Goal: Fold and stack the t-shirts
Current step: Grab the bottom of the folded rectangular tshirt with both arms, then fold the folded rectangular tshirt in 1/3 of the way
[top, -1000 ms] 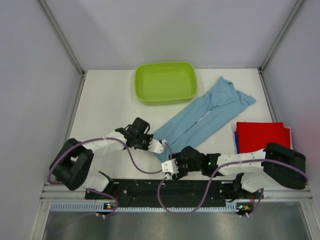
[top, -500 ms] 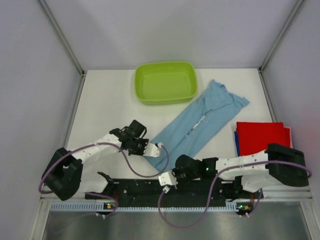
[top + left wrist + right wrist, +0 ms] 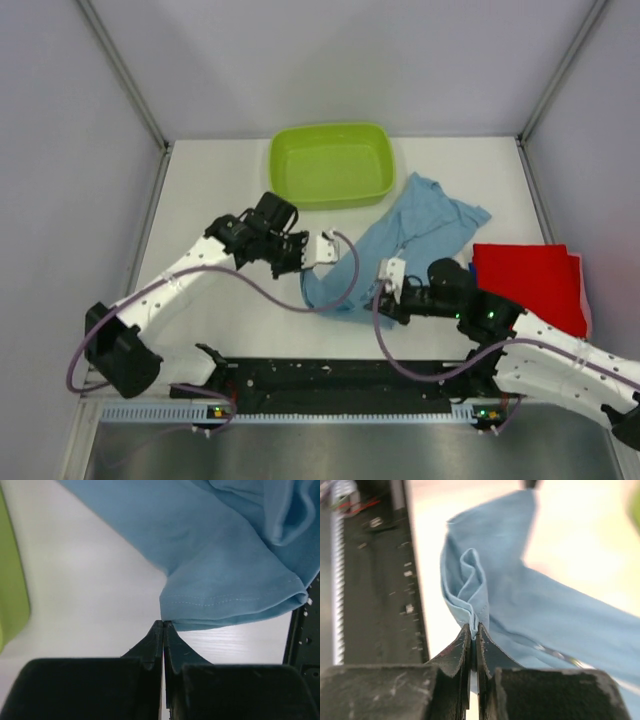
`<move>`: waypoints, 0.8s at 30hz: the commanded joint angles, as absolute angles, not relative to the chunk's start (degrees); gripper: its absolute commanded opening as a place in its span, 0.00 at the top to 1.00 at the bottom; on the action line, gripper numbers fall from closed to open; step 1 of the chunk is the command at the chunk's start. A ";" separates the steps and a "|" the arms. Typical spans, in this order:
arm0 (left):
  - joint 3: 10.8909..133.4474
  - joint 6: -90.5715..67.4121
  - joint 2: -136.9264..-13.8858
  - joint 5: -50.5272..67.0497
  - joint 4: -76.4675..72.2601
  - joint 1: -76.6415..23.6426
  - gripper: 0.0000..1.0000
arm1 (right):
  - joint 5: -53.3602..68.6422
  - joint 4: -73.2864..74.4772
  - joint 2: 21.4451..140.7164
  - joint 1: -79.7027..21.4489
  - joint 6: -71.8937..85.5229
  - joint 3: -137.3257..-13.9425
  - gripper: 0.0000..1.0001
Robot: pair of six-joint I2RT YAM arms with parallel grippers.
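Pinching light blue tee (image 3: 425,225), right arm (image 3: 545,340) cropped

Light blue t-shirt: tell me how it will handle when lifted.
Probably floppy: the light blue t-shirt bunches and droops where it is pinched. Likely light, since the right gripper holds it by a thin hem fold.

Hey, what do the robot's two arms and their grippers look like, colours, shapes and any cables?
The left arm and right arm match: white links joined by bulky black joint housings. A thin purplish-grey cable runs loosely along each in slack loops. The left gripper and right gripper have black wedge-shaped fingers that taper to thin tips from blocky black bases.
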State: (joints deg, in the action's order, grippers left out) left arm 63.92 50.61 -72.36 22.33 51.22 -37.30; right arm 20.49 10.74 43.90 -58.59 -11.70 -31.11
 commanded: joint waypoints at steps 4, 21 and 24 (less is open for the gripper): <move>86.54 36.57 -91.90 18.91 44.65 -38.23 1.00 | 15.56 16.53 39.46 -33.78 -3.78 -29.53 1.00; 126.91 33.05 -129.81 2.55 53.09 -43.15 1.00 | 8.96 13.80 53.69 -10.99 -0.35 -31.20 1.00; 126.04 33.22 -130.60 2.11 50.20 -44.03 1.00 | 8.44 14.24 57.38 -10.11 -0.44 -32.78 1.00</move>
State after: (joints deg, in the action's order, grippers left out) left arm 123.70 34.09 -130.45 5.13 50.76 -43.16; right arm 9.82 15.00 54.30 -11.53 -1.19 -29.30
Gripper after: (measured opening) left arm 0.007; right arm 0.014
